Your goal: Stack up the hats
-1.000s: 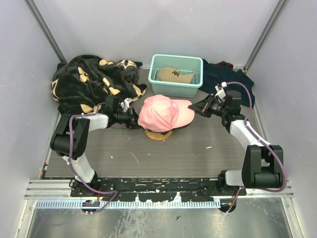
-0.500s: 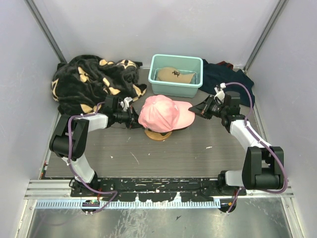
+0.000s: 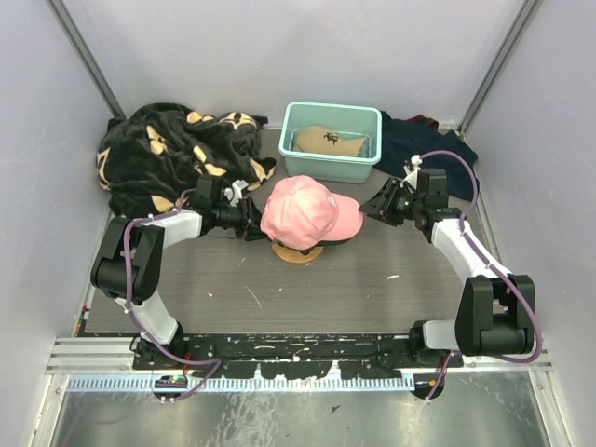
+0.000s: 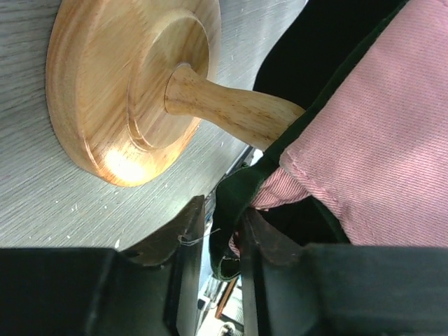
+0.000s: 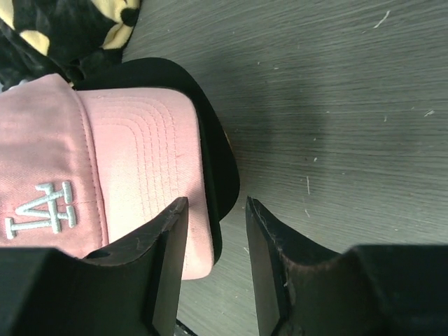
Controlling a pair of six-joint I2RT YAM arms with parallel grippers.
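The left jaws stand narrowly parted at the left side of the stack; the rim of the dark green hat (image 4: 227, 203) hangs in the gap between the fingers (image 4: 183, 234), lying against one and leaving a sliver of light by the other, so it is not pinched; the right jaws stand somewhat wider and hold nothing, one fingertip (image 5: 168, 238) over the pink brim and the other over bare tabletop (image 5: 336, 105), with the curved edge of a dark brim (image 5: 222, 168) running through the gap between them; whether that dark brim belongs to the black or the green hat I cannot tell. The pink hat (image 3: 300, 210) sits on top at the middle of the tabletop, its crown toward the left jaws and its brim pointing toward the right jaws, a white stitched logo (image 5: 38, 210) on its front; the darker fabric under it shows only as edges; all of it rests on a wooden stand (image 4: 126, 84), whose round base lies flat on the tabletop and whose stem (image 4: 231, 108) runs up into the hats. The tan hat (image 3: 326, 142) lies apart, inside the teal bin (image 3: 326, 170) just behind the stack; a black blanket with tan marks (image 3: 172, 154) is heaped at the far left corner; a dark navy cloth (image 3: 424, 149) lies at the far right, beside the bin.
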